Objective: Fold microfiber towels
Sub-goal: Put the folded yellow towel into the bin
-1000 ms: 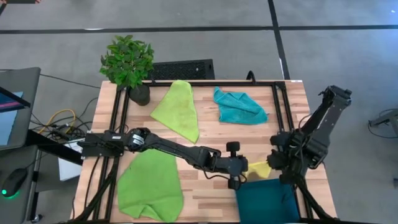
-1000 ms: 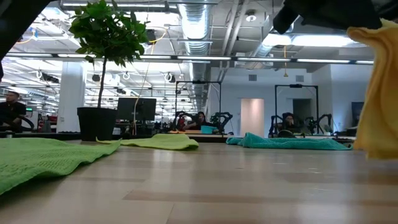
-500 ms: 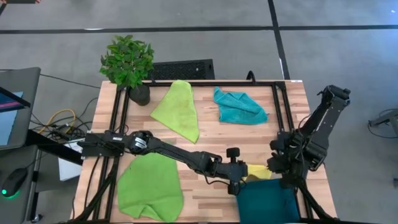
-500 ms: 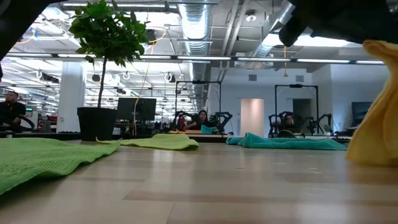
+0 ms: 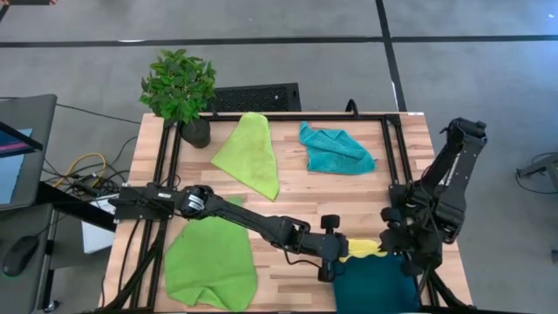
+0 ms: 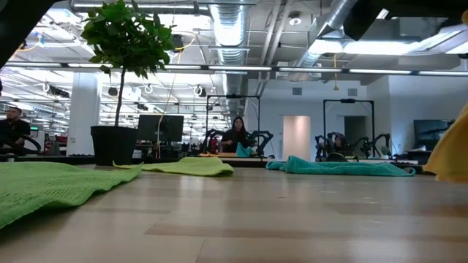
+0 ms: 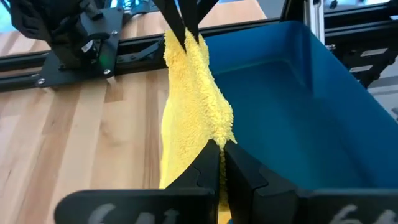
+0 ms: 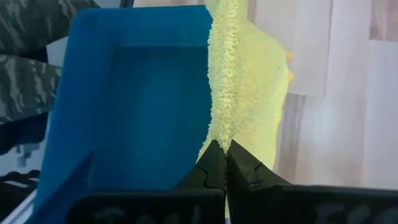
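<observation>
Left fingers (image 7: 221, 163) and right fingers (image 8: 222, 163) clamped yellow towel (image 5: 362, 250), stretched between them at blue bin (image 5: 375, 288) rim.

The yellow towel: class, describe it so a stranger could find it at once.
Start at the wooden table and go to the blue bin on its near edge. The yellow towel hangs stretched over the bin's rim, pinched by the left gripper and right gripper. It is the only yellow cloth.

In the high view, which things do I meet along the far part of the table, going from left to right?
Potted plant → lime green towel → turquoise towel.
</observation>
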